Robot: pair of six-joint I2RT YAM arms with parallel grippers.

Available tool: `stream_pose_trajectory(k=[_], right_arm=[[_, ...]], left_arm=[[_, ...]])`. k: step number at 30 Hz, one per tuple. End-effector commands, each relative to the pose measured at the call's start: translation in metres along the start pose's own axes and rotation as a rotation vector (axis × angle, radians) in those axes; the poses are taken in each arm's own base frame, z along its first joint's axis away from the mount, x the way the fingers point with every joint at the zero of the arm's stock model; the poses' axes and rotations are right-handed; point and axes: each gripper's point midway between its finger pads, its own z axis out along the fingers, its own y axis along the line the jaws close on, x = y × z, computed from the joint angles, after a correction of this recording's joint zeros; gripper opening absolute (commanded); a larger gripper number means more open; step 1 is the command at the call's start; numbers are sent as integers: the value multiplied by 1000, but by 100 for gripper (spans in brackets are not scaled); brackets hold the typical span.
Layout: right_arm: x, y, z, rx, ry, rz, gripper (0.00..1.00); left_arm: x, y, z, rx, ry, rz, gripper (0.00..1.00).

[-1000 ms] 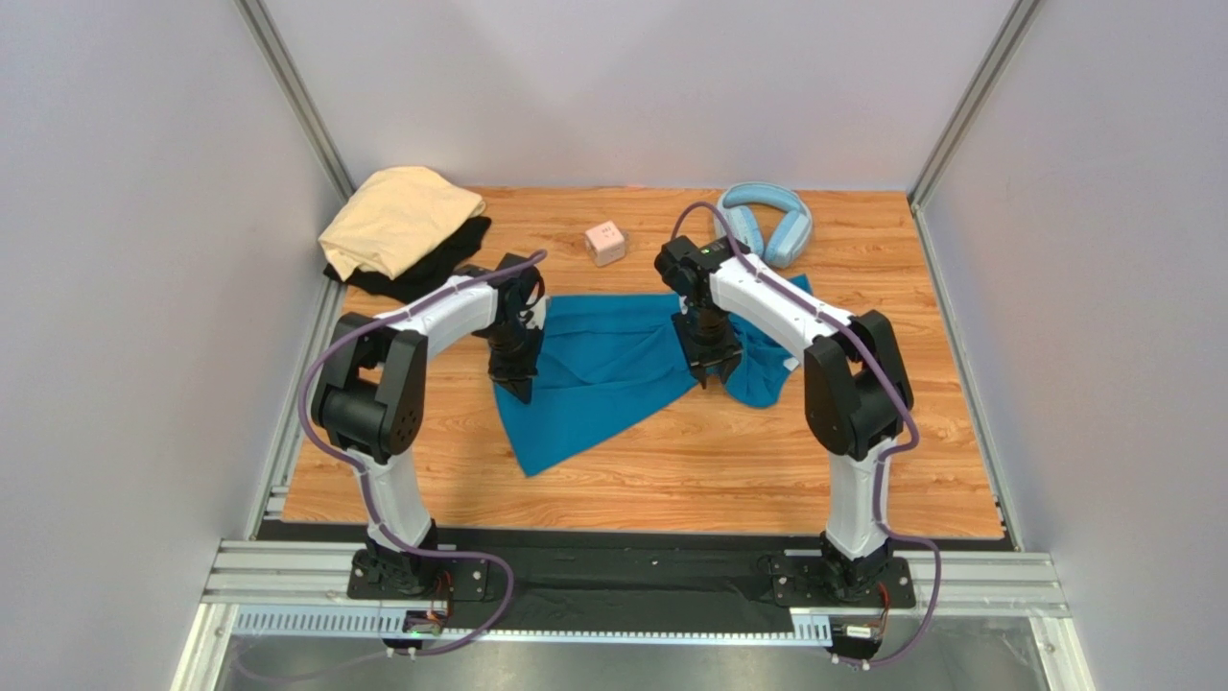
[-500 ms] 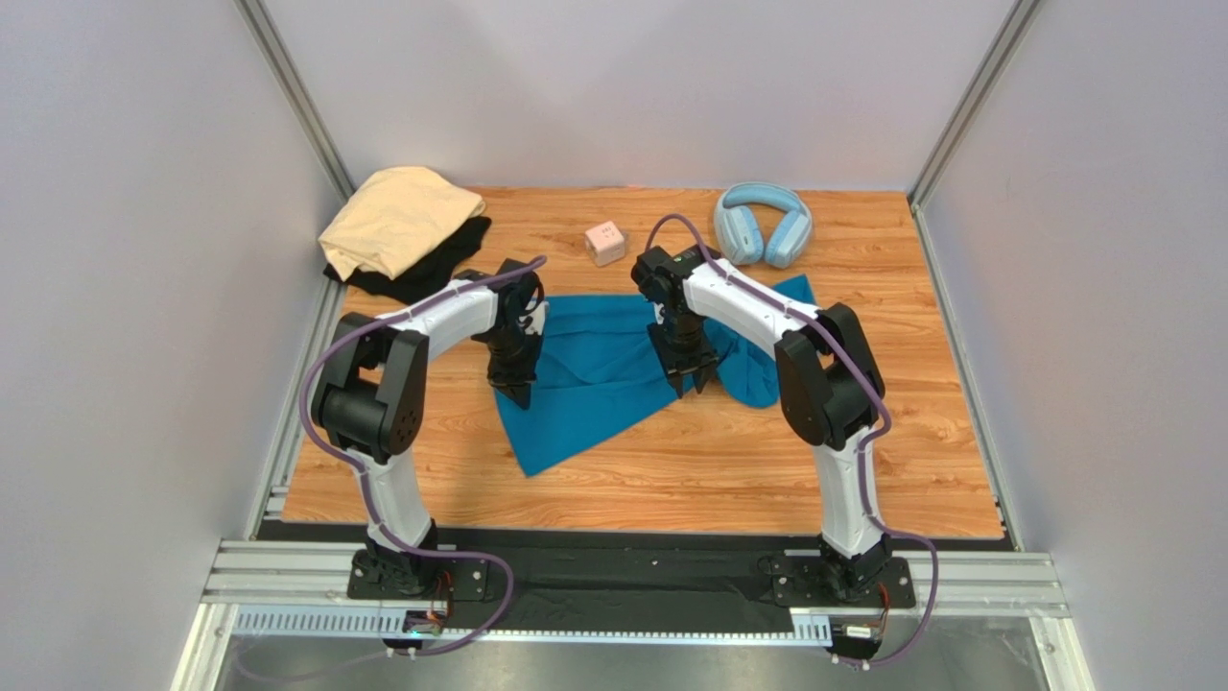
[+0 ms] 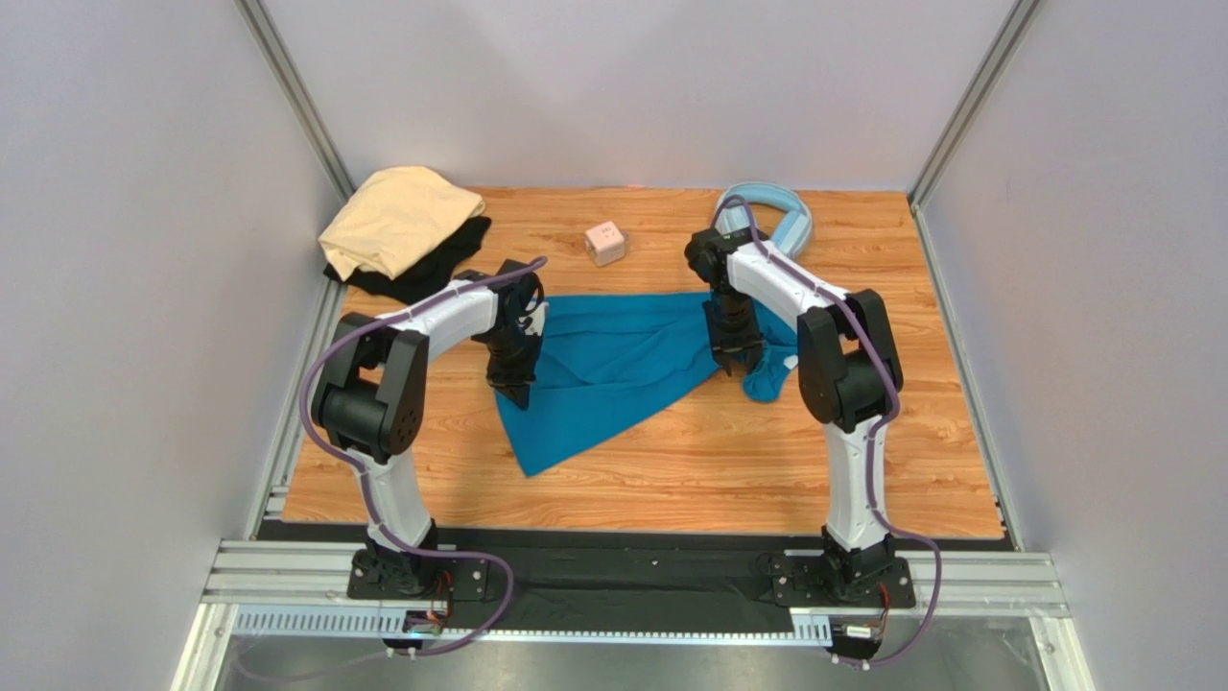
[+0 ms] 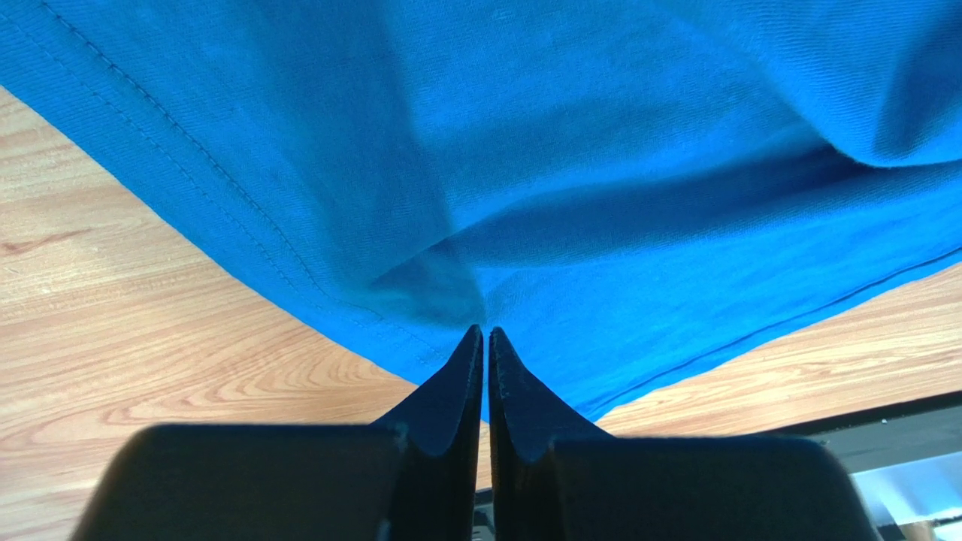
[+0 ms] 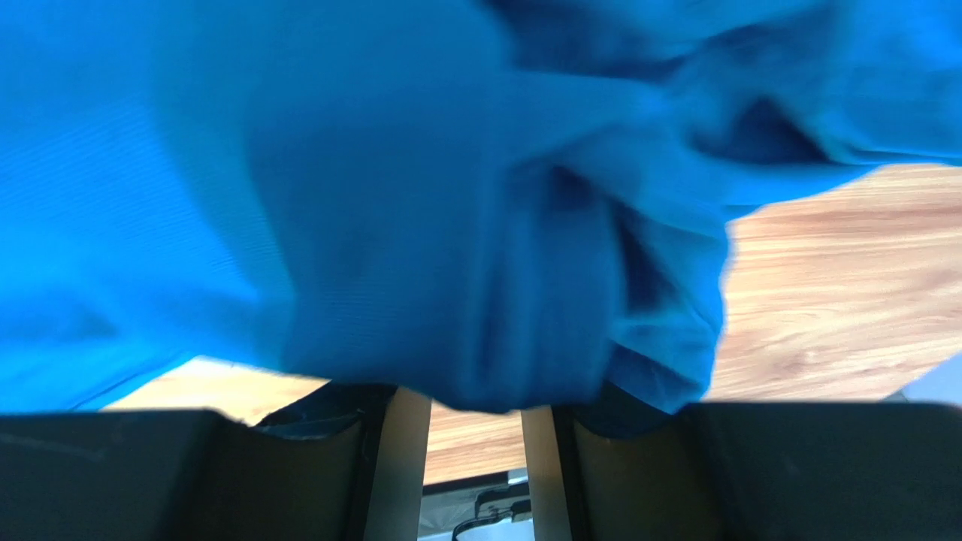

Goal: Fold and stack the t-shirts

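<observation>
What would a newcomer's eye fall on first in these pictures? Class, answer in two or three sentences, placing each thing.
The teal-blue t-shirt lies rumpled across the middle of the wooden table, with the left gripper shut on its left edge and the right gripper at its bunched right end. At the far left corner a tan t-shirt sits on a black t-shirt; light-blue headphones lie far right.
</observation>
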Motion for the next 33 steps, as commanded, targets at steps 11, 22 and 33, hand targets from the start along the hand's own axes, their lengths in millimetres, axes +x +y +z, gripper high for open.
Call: stream_pose_trajectory(k=[11, 22, 33], right_arm=[[-21, -41, -24, 132, -104, 58, 37], [-31, -63, -29, 213, -123, 39, 36], [-28, -52, -22, 147, -88, 3, 10]], left_arm=[[-8, -5, -8, 16, -26, 21, 9], [-7, -7, -3, 27, -13, 13, 9], [-6, -7, -1, 27, -7, 8, 9]])
